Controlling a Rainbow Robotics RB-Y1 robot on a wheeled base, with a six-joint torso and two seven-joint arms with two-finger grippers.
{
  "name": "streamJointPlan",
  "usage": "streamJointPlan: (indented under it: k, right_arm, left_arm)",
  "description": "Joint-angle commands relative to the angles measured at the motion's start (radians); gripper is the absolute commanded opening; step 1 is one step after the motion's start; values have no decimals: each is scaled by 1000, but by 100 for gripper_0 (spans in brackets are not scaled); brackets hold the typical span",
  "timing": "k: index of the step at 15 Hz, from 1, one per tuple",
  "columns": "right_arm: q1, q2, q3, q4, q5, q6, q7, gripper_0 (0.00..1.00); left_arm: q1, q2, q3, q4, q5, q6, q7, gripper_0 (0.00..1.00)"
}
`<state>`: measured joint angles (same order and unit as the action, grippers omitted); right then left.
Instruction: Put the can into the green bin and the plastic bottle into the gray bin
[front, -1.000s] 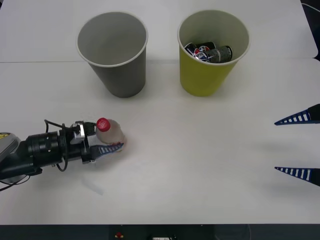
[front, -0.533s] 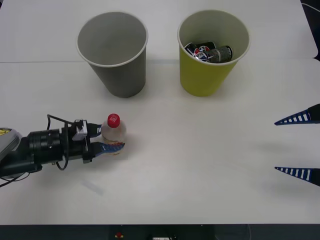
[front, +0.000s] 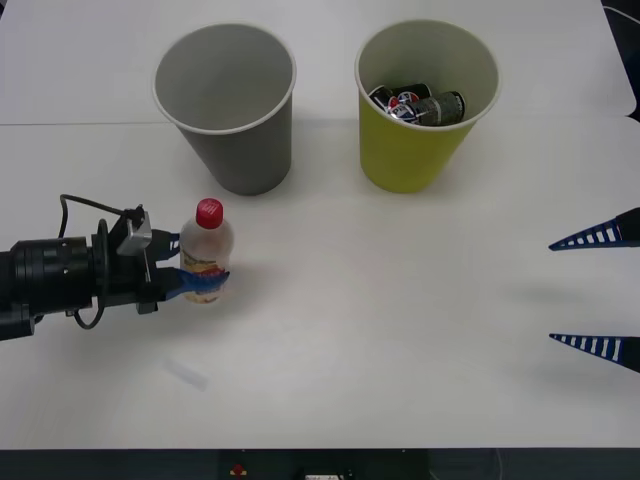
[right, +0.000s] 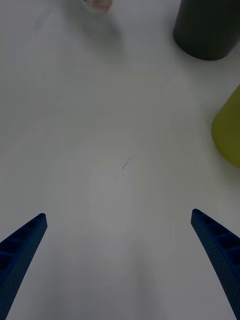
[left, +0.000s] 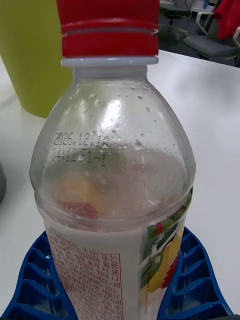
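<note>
While the white worktop carried the gray bin and the green bin side by side near its far edge, dark cans lay inside the green one. Nearer the left edge, the left gripper pinched the upright plastic bottle. At the right edge, the right gripper hovered, fingers spread.

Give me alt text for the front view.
The left gripper grips the upright plastic bottle above the white table, in front of the gray bin. The green bin holds dark cans; the open right gripper waits at the right edge.
</note>
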<state>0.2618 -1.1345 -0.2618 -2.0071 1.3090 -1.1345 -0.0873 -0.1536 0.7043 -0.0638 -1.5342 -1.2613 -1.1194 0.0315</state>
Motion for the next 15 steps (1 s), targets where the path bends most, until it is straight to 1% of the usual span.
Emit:
streamJointPlan:
  k: [1,5,8,11,14,15]
  right_arm:
    - [0,0,0,0,0,0,0,100]
    - [0,0,0,0,0,0,0,100]
    - [0,0,0,0,0,0,0,100]
    - [0,0,0,0,0,0,0,100]
    - [0,0,0,0,0,0,0,100]
    - [0,0,0,0,0,0,0,100]
  left_arm:
    - [25,17,56,-96,-58,-4,139,0]
    - [52,50,108,-215,-124,-5,341,0]
    - [74,78,156,-337,-191,-7,545,0]
    - [71,113,185,-422,-228,-7,705,0]
    - [63,188,226,-527,-259,-7,890,0]
    - [54,213,233,-549,-267,-7,929,0]
